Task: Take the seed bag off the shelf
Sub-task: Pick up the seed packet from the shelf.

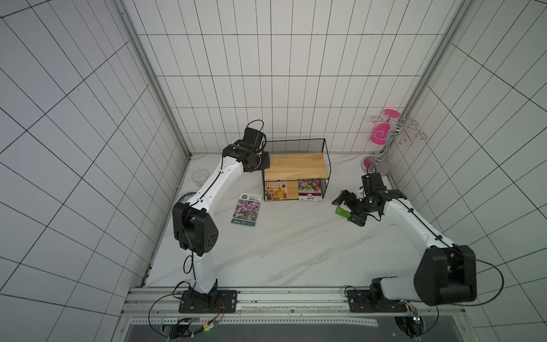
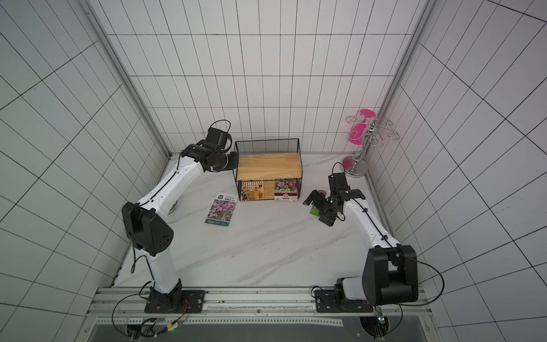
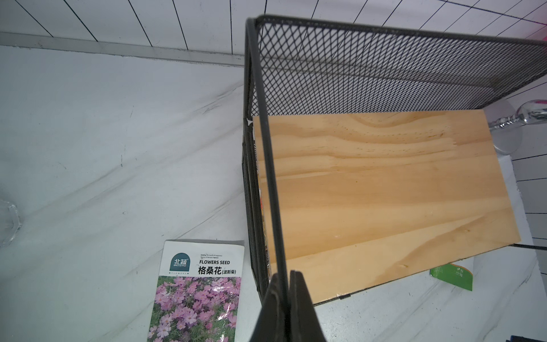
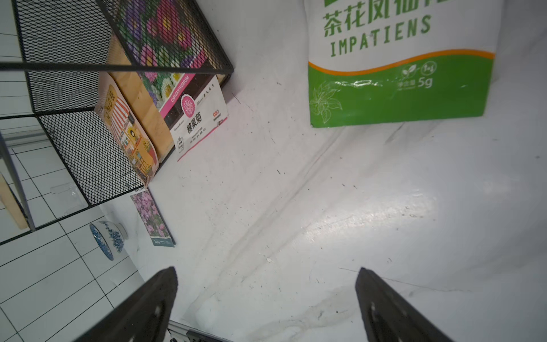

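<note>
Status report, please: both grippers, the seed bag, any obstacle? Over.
Left gripper: jaws shut on shelf wire. Right gripper: jaws open, empty, over table. Green Impatiens bag flat on table, off shelf. No obstacle seen.

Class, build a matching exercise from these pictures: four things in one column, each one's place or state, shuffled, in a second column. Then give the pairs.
Column one
1. cosmos seed bag
2. chrysanthemum seed bag
3. impatiens seed bag
4. left end effector

Column two
A. shut on the wire frame of the shelf
B. on the table, on the right arm's side of the shelf
C. on the shelf's lower board
D. on the table, on the left arm's side of the shelf

Pairs: 1-D, 2-C, 3-B, 4-A
</note>
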Available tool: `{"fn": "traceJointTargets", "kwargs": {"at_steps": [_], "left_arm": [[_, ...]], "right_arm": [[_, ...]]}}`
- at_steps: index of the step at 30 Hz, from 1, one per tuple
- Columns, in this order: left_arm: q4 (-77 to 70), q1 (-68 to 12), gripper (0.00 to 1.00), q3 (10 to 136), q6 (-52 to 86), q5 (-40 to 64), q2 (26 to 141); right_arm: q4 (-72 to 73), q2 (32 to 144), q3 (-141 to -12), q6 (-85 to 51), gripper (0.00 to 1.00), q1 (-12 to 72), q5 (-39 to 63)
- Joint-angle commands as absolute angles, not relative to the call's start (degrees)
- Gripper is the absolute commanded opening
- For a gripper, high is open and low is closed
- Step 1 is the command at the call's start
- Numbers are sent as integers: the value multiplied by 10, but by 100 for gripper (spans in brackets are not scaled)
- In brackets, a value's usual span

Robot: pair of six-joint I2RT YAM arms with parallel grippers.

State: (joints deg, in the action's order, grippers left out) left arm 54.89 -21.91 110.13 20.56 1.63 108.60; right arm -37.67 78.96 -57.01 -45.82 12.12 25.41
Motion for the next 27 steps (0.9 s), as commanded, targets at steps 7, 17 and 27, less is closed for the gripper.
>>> {"fn": "traceJointTargets", "kwargs": {"at_steps": [7, 17, 27], "left_arm": [[599, -203, 0, 1080, 211, -15, 1126], [593, -202, 0, 1061, 216, -16, 1111], [590, -202, 0, 1049, 219, -14, 1107]], "right_arm": [[-219, 855, -542, -559, 93, 144, 249], [-96, 911, -516, -647, 88, 174, 223], [-43, 990, -557, -682, 82, 216, 182]]}}
